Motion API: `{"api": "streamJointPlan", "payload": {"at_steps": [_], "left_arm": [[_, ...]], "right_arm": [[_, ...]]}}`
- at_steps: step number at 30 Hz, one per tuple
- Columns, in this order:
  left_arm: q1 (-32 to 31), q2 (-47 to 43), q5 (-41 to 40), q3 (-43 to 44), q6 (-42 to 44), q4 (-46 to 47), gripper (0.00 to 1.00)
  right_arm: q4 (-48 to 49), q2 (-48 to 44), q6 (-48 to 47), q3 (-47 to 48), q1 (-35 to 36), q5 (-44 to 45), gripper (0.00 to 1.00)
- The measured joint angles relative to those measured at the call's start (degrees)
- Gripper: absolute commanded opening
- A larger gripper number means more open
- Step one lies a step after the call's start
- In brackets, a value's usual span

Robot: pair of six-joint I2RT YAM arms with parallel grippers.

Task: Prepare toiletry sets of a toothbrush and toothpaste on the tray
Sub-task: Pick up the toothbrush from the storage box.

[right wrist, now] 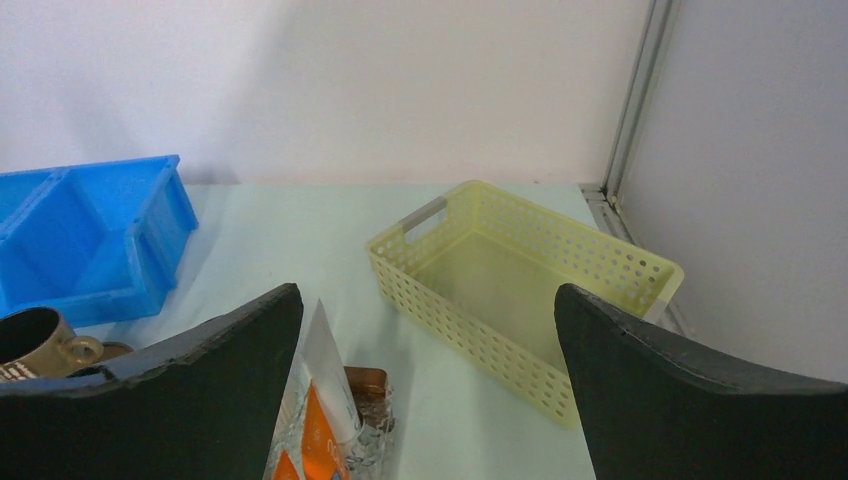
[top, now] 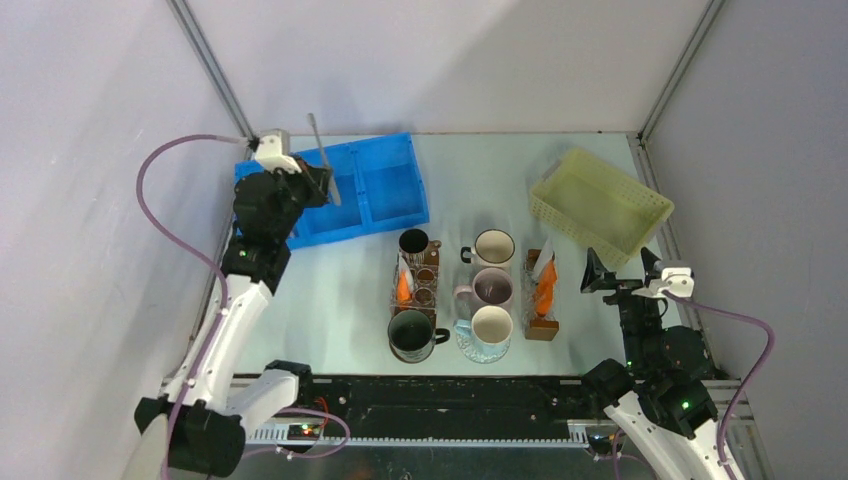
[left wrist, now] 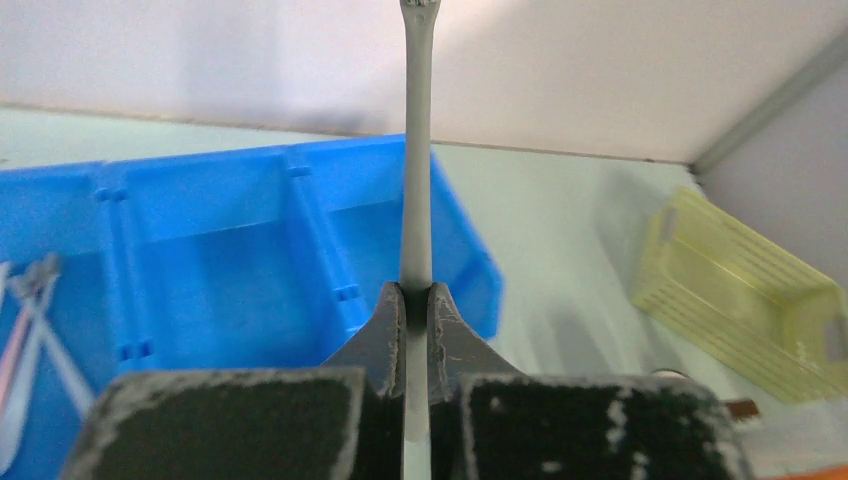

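My left gripper (left wrist: 416,290) is shut on a grey toothbrush (left wrist: 416,150), whose handle sticks up past the fingertips. From above, this gripper (top: 325,185) hangs over a blue divided bin (top: 385,190), and the toothbrush (top: 322,155) points at the back wall. More brushes (left wrist: 25,320) lie in the bin's left compartment. Orange and white toothpaste (top: 545,290) stands in a clear box, and more toothpaste (top: 403,288) stands left of the mugs. My right gripper (right wrist: 425,290) is open and empty, just right of the toothpaste (right wrist: 325,400). I cannot tell whether the bin or the basket is the tray.
A yellow perforated basket (top: 600,200) with nothing in it stands at the back right, beyond my right gripper (top: 605,275). Several mugs (top: 490,287) stand clustered mid-table, a black one (top: 413,242) nearest the bin. Walls close in on the left, back and right.
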Motion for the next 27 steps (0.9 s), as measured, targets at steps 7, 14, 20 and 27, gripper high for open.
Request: {"api": "streamJointPlan", "payload": {"at_steps": [7,14,20,27], "left_arm": [[-11.93,-5.57,0.31,-3.98,3.67,4.66,0.0],[-21.94,-6.1,0.26,-5.25,8.15,7.17,0.0],[-29.81,-5.44,0.55,-5.29,11.65,10.32,0.0],[-37.46,-2.32,1.01,-5.27,15.8,12.02,0.0]], "right_arm": [[0.0,-0.07,0.11,0.0,0.02,-2.93,0.99],[0.0,0.33,0.11,0.11,0.04,-6.34,0.98],[-0.68,4.26,0.7,2.86,0.09,-10.45,0.95],[-3.45,12.07,2.99,10.56,0.09,-17.64,0.86]]}}
